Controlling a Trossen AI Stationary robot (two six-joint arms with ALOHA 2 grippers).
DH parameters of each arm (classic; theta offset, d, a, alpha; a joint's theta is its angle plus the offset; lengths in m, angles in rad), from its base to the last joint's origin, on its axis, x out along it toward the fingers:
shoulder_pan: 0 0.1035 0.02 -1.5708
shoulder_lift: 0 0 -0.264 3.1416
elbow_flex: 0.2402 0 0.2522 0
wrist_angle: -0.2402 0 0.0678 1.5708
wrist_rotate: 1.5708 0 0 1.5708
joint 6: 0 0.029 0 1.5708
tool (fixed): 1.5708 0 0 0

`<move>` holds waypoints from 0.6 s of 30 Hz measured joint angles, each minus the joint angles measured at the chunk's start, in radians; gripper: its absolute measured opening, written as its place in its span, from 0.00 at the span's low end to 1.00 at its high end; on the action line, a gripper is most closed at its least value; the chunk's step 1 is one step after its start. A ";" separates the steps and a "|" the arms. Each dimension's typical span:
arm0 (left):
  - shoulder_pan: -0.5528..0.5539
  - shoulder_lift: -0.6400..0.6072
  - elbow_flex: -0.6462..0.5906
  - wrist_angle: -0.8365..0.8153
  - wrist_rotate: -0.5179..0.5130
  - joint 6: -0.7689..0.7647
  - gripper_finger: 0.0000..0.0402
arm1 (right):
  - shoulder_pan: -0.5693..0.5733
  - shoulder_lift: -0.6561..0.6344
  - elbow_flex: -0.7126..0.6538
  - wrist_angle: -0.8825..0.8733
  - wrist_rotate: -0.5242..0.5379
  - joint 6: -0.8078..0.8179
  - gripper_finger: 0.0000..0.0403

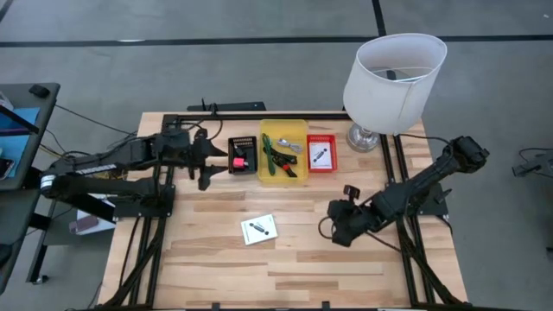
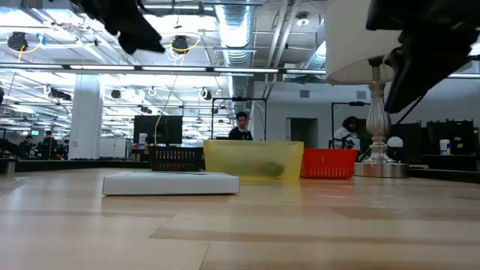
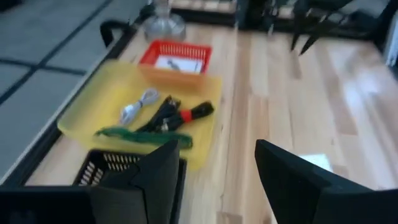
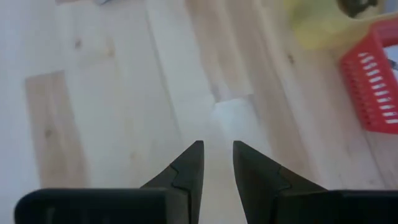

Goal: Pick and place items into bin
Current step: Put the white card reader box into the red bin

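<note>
A light wooden table [image 1: 294, 259] carries a black bin [image 1: 243, 155], yellow bin [image 1: 282, 130] and red bin [image 1: 320, 152] in a row, a white lamp [image 1: 393, 71] beside them, and one white card [image 1: 259, 229] lying apart.

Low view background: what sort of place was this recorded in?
Probably a big open lab or workshop hall: exposed ceiling ducts and strip lights overhead, monitors on benches, people working beyond the wooden table.

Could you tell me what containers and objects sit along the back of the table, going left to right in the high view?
Black bin → yellow bin → red bin → lamp.
</note>
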 joint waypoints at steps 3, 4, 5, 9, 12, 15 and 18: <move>-0.001 0.059 0.000 -0.035 0.066 0.101 0.51 | 0.038 0.000 0.000 0.001 0.001 -0.005 0.20; -0.008 0.078 0.000 -0.058 0.112 0.169 0.51 | 0.048 0.000 0.000 0.000 0.003 -0.003 0.20; -0.017 0.098 0.000 -0.081 0.151 0.247 0.51 | 0.056 0.000 0.000 0.000 0.006 -0.003 0.20; -0.075 0.181 0.000 -0.154 0.144 0.513 0.51 | 0.071 0.000 0.000 0.000 0.026 -0.003 0.20; -0.124 0.251 0.000 -0.169 0.080 0.632 0.51 | 0.073 0.000 0.000 -0.001 0.028 -0.003 0.20; -0.180 0.318 0.000 -0.160 0.084 0.701 0.51 | 0.073 0.000 0.000 0.000 0.027 -0.003 0.20; -0.248 0.387 0.000 -0.149 0.081 0.742 0.51 | 0.073 0.000 0.000 -0.001 0.027 -0.003 0.20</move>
